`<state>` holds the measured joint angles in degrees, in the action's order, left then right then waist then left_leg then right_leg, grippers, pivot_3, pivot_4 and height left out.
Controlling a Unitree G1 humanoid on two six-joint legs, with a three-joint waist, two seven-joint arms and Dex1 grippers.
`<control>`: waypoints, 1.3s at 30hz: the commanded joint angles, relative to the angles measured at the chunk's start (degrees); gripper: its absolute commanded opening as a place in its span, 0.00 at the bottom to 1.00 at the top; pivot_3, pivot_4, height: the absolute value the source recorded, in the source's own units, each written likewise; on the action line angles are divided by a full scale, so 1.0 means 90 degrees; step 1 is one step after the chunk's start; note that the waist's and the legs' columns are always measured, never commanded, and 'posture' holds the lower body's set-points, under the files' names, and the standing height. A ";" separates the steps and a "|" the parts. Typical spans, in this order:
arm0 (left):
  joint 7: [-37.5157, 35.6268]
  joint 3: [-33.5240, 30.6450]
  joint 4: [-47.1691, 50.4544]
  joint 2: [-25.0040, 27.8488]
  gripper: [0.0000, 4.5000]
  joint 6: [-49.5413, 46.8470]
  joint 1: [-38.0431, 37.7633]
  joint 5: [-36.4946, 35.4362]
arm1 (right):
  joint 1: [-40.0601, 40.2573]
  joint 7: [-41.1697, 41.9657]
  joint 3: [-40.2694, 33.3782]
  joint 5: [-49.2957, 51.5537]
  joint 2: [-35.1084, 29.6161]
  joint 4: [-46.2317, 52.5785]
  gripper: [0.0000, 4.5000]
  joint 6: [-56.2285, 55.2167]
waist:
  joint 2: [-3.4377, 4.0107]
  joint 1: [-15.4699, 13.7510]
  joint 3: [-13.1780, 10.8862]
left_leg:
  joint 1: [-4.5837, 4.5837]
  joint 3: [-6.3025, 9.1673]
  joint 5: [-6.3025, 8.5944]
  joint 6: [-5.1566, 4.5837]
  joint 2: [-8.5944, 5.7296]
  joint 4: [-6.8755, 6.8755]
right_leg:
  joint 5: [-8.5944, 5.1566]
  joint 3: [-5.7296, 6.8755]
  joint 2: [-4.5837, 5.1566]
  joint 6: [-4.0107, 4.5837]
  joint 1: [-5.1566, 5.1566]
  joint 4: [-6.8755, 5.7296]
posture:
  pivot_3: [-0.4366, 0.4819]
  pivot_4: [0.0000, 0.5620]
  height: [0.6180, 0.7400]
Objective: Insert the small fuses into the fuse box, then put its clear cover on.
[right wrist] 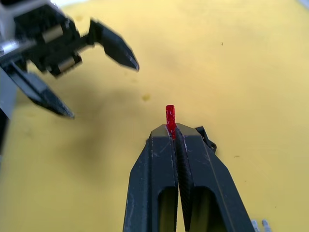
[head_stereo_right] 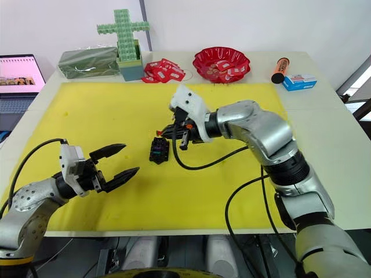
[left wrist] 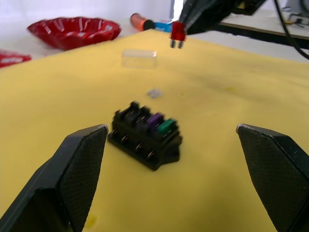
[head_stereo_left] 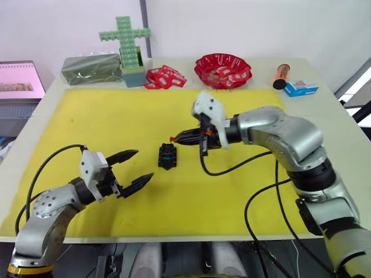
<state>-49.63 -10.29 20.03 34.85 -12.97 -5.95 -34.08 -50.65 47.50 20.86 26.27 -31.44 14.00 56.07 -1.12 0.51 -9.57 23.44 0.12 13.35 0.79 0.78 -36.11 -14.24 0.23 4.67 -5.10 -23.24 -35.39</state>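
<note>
The right gripper [head_stereo_left: 175, 138] is clamped on a small red blade fuse [left wrist: 178, 34], held above the yellow mat [head_stereo_left: 104, 116] just beside the small black slotted fuse box [head_stereo_left: 167, 155], which already carries a purple and a green fuse [left wrist: 165, 126]. The left gripper [head_stereo_left: 132, 169] hovers nearby, fingers spread wide. A small transparent rectangular cover [left wrist: 139, 58] and a pale grey fuse [left wrist: 153, 93] lie on the mat beyond the box.

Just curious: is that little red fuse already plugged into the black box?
Not yet. The red fuse is pinched in the right pincer, held above the fuse box.
</note>
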 commanded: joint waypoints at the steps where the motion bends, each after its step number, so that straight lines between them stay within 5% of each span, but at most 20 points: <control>1: 0.0170 0.0154 -0.0261 -0.0094 1.00 -0.0171 0.0515 0.0110 | -0.0410 -0.0362 0.0081 -0.0454 0.0512 -0.0245 0.01 -0.0448 | 0.0000 0.0020 0.0000 | -0.0001 -0.0001 0.0000 0.0000 -0.0002 -0.0004 | 0.0001 -0.0001 0.0000 0.0000 0.0001 -0.0001 | 0.48 0.27 1.00; 19: -0.0150 0.0414 -0.0546 0.0182 1.00 -0.0857 0.1529 0.0269 | -0.0494 -0.0093 0.1176 -0.1963 0.0822 -0.0626 0.01 -0.1187 | 0.0001 0.0029 0.0000 | -0.0003 0.0005 0.0000 0.0000 -0.0007 0.0005 | 0.0010 0.0003 -0.0011 -0.0014 -0.0011 -0.0020 | 0.48 0.27 1.00; 39: -0.0254 0.0708 -0.0853 -0.0039 1.00 -0.0662 0.1903 0.0679 | -0.0390 0.0236 0.1104 -0.2365 0.0757 -0.1002 0.01 -0.1539 | 0.0000 0.0033 0.0000 | -0.0004 0.0006 0.0000 0.0000 -0.0006 0.0007 | 0.0012 0.0006 -0.0016 -0.0019 -0.0012 -0.0026 | 0.48 0.27 1.00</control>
<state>-51.63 -2.98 11.51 34.03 -19.42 10.56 -27.68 -52.67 49.17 32.08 5.65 -25.25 4.39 43.58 -1.13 0.81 -9.57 23.41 0.17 13.35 0.79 0.72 -36.05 -14.13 0.29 4.53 -5.27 -23.35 -35.62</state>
